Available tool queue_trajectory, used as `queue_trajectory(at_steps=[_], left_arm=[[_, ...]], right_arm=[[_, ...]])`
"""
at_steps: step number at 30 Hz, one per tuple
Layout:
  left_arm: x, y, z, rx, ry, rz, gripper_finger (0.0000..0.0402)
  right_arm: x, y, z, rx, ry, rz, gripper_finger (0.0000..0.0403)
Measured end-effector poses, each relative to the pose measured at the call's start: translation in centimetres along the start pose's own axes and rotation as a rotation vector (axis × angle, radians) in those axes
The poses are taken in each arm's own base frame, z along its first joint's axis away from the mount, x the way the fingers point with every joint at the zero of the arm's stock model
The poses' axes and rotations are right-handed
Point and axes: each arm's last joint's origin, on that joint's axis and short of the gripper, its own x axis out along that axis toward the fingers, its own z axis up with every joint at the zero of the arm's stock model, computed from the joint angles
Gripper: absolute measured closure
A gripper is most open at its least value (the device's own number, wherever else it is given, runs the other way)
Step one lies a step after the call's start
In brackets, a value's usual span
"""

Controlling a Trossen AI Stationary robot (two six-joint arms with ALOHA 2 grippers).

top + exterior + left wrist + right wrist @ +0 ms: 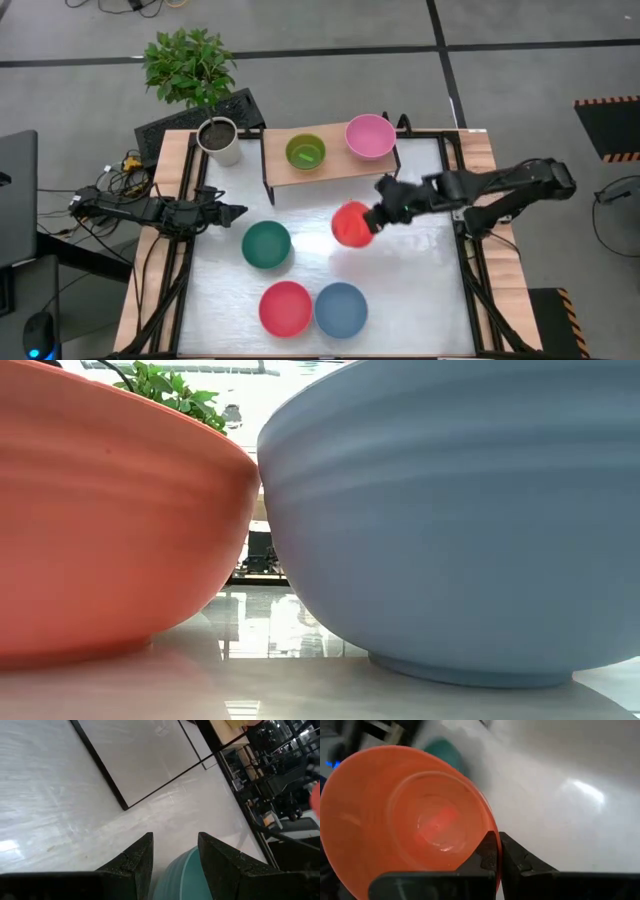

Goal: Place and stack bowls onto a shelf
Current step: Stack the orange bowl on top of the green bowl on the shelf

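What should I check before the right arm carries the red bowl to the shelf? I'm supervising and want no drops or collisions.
1. Grip: right gripper pinches the rim of the small red bowl. Ok.
2. Bowl attitude: tilted on its side in the right wrist view; slip risk. Cannot tell if secure.
3. Shelf space: light green bowl and pink bowl already sit on it; stacking is likely needed. Ok.
4. Left gripper: open, at the table's left, beside the dark green bowl, away from the path. Ok.
5. White plant pot: stands left of the shelf, off the route. Ok.
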Motion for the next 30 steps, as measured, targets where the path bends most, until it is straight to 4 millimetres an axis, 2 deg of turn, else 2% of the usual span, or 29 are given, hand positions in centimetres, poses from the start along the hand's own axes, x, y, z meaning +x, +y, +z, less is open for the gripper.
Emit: queue_trajectory(at_steps=[4, 8, 15, 19, 23, 30], left_arm=[[0.0, 0.0, 0.0, 0.000, -0.003, 0.001, 0.0262], [0.0, 0.0, 0.0, 0.000, -0.005, 0.002, 0.0262], [0.0, 0.0, 0.0, -0.002, -0.006, 0.003, 0.0262], [0.0, 0.0, 0.1, -0.004, -0.023, 0.009, 0.0262], [0.0, 0.0, 0.1, -0.005, -0.032, 0.013, 0.0262], [0.0, 0.1, 0.1, -0.004, -0.034, 0.014, 0.0262]], right_arm=[[-0.7, 1.9, 4.1, -0.093, -0.090, 0.017, 0.0380], [-0.2, 2.8, 8.1, -0.170, -0.145, -0.032, 0.0380], [1.0, 3.0, 15.0, -0.261, -0.228, -0.099, 0.0376], [2.5, 2.3, 18.2, -0.275, -0.249, -0.126, 0.0378], [4.2, 1.1, 20.5, -0.268, -0.216, -0.129, 0.0376], [7.1, -1.2, 22.1, -0.241, -0.136, -0.165, 0.0376]])
